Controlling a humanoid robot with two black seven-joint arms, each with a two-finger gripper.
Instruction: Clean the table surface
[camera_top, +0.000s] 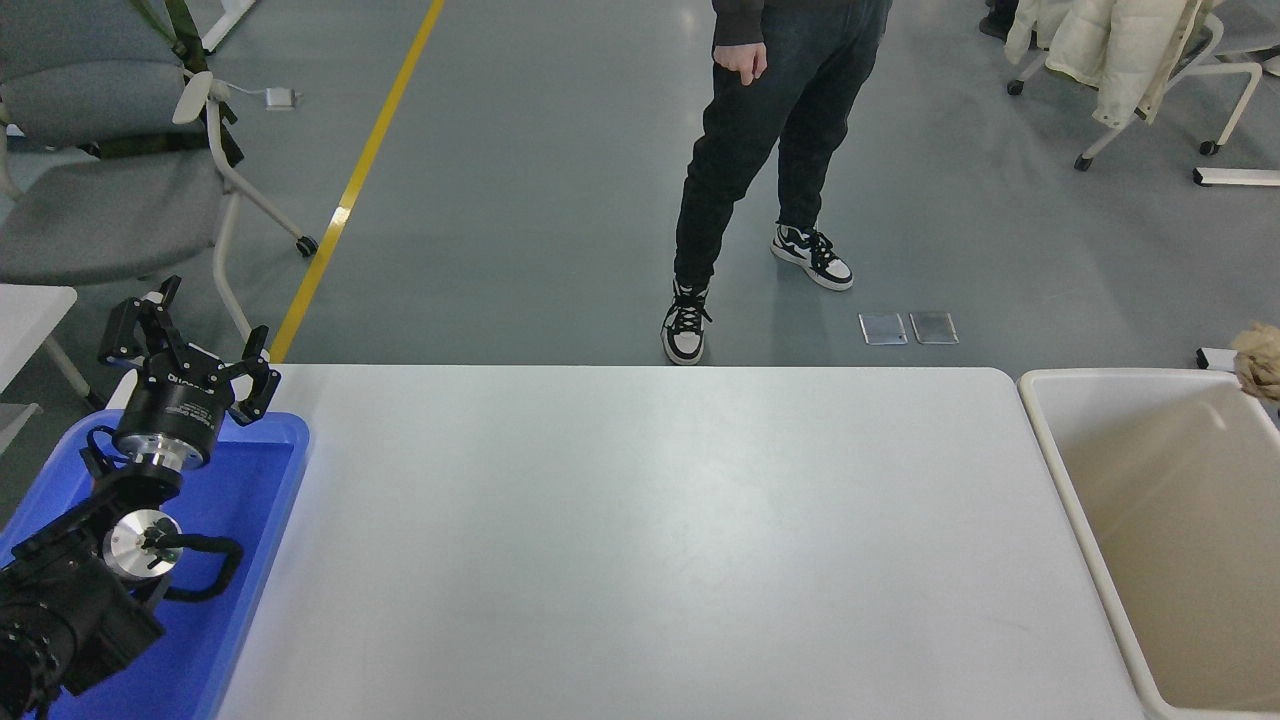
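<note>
Spreading across the middle of the head view, the white counter surface (660, 540) is lying flat between two containers, running from its far rounded edge down to the bottom of the frame. Touching its left side, a blue plastic tray (260, 540) is sitting under the left arm, which is parking at the lower left. The left tool (190, 360) is pointing away from the camera, above the tray's far corner, with its black fingers (262, 375) standing apart and gripping nothing. Just beside the counter's right edge, a beige bin (1080, 500) is standing with its opening facing up. At the right edge of the frame, over the bin's far rim, a scrap of crumpled tan paper (1260, 360) is showing; the right tool is staying out of sight, so I cannot tell how its fingers stand. Beyond the counter, a person (760, 150) in dark trousers and black-and-white sneakers is standing on the grey floor, near two small shiny floor plates (908, 328). A grey wheeled chair (110, 170) is sitting at the upper left beside a yellow floor line (350, 190).
</note>
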